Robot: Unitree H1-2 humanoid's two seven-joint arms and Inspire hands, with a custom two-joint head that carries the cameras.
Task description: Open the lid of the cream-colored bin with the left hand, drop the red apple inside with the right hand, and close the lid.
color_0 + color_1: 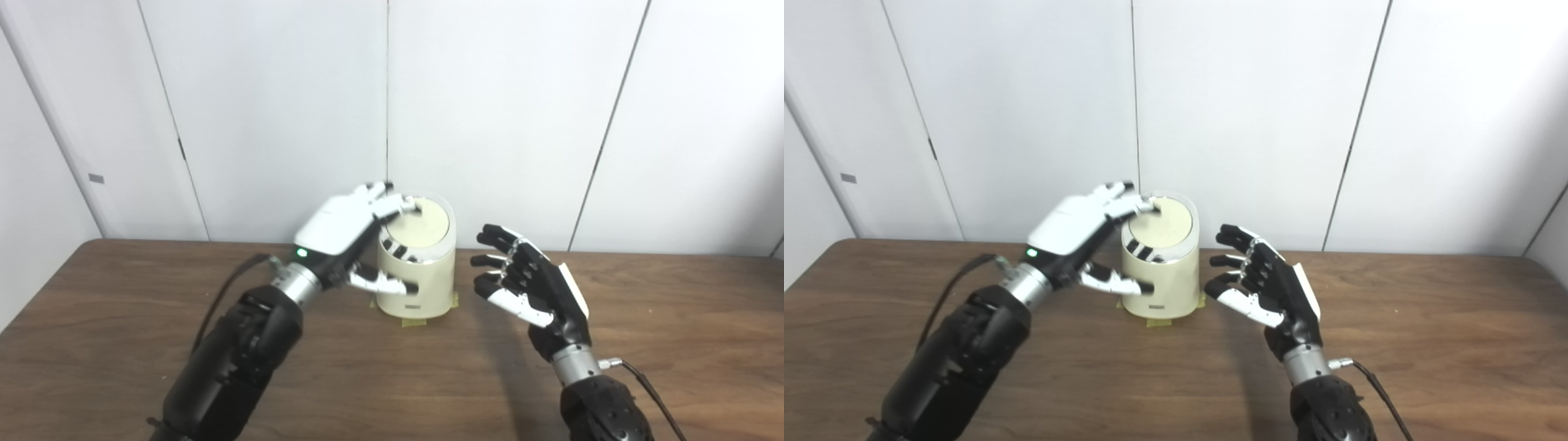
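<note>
I have the left hand [346, 229] sweeping quickly over the near-left rim of the small cream-coloured cylindrical plastic bin [418, 278], fingertips [401, 205] in the air above the edge of its round, flat, tan lid [421, 222] and the thumb in the air in front of the bin lower down; it grips nothing, fingers loosely spread, and it neither presses the lid nor steadies the bin. The lid looks flush and closed from here. The bin stands upright near the far edge of the dark wood-grain table [674, 343], about midway along it, and strips of yellowish tape [413, 321] at its base seem meant to hold it in place. The right hand [530, 282] hovers just beside the bin on its right, palm turned toward it, fingers apart and slightly curled, holding nothing. I cannot see the red apple anywhere on the table or in either hand; whether it lies inside the bin I cannot tell, since the lid hides the interior. If it is inside, my guess is that the task stands at its closing step.
</note>
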